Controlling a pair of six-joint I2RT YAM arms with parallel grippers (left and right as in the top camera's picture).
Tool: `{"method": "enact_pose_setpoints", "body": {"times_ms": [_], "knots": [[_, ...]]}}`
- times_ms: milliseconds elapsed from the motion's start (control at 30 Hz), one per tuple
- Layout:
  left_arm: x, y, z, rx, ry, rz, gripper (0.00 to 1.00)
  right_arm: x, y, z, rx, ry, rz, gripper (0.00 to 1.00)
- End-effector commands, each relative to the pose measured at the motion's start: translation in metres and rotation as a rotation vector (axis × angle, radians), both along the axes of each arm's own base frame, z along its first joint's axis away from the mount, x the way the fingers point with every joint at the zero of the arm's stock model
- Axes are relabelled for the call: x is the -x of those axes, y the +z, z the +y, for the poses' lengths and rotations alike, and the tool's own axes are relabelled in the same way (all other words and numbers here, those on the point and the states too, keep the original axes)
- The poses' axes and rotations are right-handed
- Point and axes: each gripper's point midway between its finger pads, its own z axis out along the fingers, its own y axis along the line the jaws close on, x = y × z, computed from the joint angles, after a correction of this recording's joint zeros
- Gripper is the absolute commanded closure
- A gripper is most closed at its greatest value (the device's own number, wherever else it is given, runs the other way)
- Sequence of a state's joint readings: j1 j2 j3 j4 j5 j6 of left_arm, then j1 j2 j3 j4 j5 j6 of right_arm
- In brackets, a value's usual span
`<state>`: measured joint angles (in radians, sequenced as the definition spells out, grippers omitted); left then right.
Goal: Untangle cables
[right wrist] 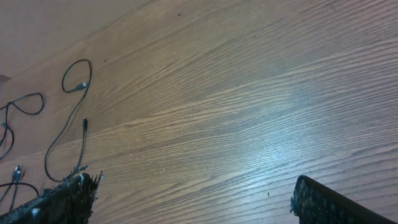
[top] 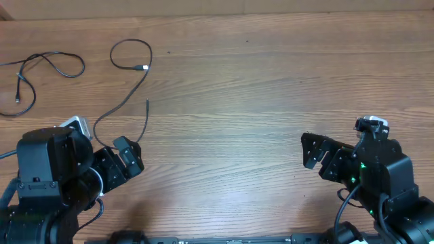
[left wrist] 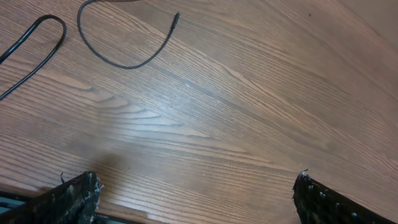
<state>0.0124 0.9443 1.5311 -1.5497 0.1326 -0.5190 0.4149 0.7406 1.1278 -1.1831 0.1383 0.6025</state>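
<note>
Left gripper (top: 127, 156) sits released, fingers spread, just near of the looped cable (top: 126, 100). Right gripper (top: 313, 150) is equally spread and empty, well apart. The second cable (top: 51, 59) lies far left.

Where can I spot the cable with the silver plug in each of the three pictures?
Overhead: upper left; the cable loops round to its silver plug, then trails down and left.
Left wrist: top left, only a curved stretch; the plug is out of frame.
Right wrist: far left, with loop and plug both showing.
Shared landmark: the cable's black tip.
</note>
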Motion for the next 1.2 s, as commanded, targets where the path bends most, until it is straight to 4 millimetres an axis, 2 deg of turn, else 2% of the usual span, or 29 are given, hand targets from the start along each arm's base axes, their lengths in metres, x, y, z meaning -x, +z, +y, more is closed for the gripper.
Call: {"method": "enact_pose_setpoints", "body": {"times_ms": [0,133,333,467,633,833,967,1167], "knots": [[0.004,-0.002,-0.002,-0.019,-0.041,-0.003,0.00,0.000,0.008,-0.001,-0.005,-0.006,-0.023,0.00],[0.013,0.005,0.009,-0.075,0.001,-0.060,0.00,0.000,0.008,-0.001,-0.005,-0.006,-0.023,0.00],[0.051,0.015,0.014,-0.097,0.025,-0.210,0.00,0.000,0.008,-0.001,-0.005,-0.006,-0.023,0.00],[0.080,0.004,0.017,-0.106,0.040,-0.308,0.00,0.000,0.008,-0.001,-0.005,-0.006,-0.023,0.00],[0.094,-0.017,0.016,-0.100,0.040,-0.382,0.00,0.000,0.008,-0.001,-0.005,-0.006,-0.023,0.00],[0.088,-0.039,0.015,-0.117,0.021,-0.451,0.00,0.000,0.008,-0.001,-0.005,-0.006,-0.023,0.00],[0.075,-0.044,0.008,-0.154,-0.062,-0.516,0.01,0.000,0.008,-0.001,-0.005,-0.006,-0.023,0.00],[0.052,-0.053,0.008,-0.185,-0.078,-0.594,0.00,0.000,0.008,-0.001,-0.005,-0.006,-0.023,0.00]]}}
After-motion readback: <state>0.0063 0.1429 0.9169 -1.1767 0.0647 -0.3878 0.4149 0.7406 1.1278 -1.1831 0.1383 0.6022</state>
